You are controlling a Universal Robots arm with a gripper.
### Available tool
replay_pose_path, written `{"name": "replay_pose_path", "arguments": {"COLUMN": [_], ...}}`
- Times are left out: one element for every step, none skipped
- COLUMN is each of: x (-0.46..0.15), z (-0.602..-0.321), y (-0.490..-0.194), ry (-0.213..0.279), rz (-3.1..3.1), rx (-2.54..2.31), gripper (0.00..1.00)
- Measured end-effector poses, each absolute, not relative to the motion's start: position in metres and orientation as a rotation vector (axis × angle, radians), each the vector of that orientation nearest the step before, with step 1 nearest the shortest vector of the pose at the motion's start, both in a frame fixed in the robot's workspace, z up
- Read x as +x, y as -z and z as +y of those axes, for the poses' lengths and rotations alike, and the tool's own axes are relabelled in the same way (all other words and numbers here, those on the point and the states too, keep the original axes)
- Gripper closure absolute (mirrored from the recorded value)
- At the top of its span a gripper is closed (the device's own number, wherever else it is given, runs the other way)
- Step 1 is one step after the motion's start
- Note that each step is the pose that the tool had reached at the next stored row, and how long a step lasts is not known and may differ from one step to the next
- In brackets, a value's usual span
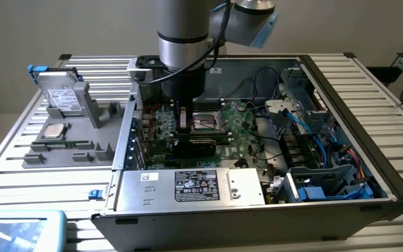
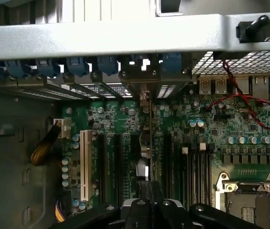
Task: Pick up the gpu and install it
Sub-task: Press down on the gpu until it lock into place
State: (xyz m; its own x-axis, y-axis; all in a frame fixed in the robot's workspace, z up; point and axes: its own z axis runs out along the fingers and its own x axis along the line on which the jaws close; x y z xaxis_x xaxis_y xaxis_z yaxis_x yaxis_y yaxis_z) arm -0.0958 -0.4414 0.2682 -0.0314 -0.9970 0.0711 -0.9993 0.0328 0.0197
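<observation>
My gripper (image 1: 185, 126) reaches down into the open computer case (image 1: 341, 84), over the green motherboard (image 1: 236, 134). In the wrist view the gpu (image 2: 150, 138) appears edge-on as a thin green card running from my fingertips (image 2: 140, 202) to its silver end bracket (image 2: 142, 81) at the case's rear wall. It stands upright among the black expansion slots (image 2: 125, 162), and the gripper (image 2: 149, 191) is shut on its near end. In the exterior view the gpu (image 1: 187, 142) is a dark block just below the fingers, low against the board. Whether it is fully seated is hidden.
A grey parts tray (image 1: 69, 157) at the exterior view's left holds the silver hard drive (image 1: 63, 97), a processor (image 1: 53, 131) and a slim memory stick (image 1: 65, 143). Inside the case are the power supply (image 1: 194, 186), the processor socket (image 2: 247, 200), a white slot (image 2: 83, 162), red wires (image 2: 249, 107) and blue cables (image 1: 314, 142).
</observation>
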Motion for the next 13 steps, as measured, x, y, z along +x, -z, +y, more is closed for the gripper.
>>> {"name": "replay_pose_path", "arguments": {"x": [-0.096, -0.096, -0.096, -0.096, -0.096, -0.096, -0.096, -0.096, -0.096, -0.096, -0.096, -0.096, -0.096], "z": [-0.441, -0.442, -0.442, -0.442, -0.441, -0.441, -0.441, -0.441, -0.441, -0.441, -0.441, -0.441, -0.441], "y": [-0.266, -0.265, -0.265, -0.264, -0.266, -0.269, -0.274, -0.279, -0.283, -0.288, -0.292, -0.294, -0.294], "ry": [-0.054, -0.055, -0.055, -0.055, -0.053, -0.053, -0.054, -0.054, -0.054, -0.054, -0.053, -0.053, -0.050], "rz": [-2.210, -2.209, -2.208, -2.209, -2.210, -2.211, -2.211, -2.211, -2.212, -2.212, -2.212, -2.212, -2.211], "rx": [2.140, 2.139, 2.139, 2.139, 2.140, 2.140, 2.139, 2.138, 2.138, 2.137, 2.137, 2.136, 2.135], "gripper": [0.88, 0.88, 0.88, 0.88, 0.88, 0.88, 0.88, 0.88, 0.88, 0.88, 0.88, 0.88, 0.88]}}
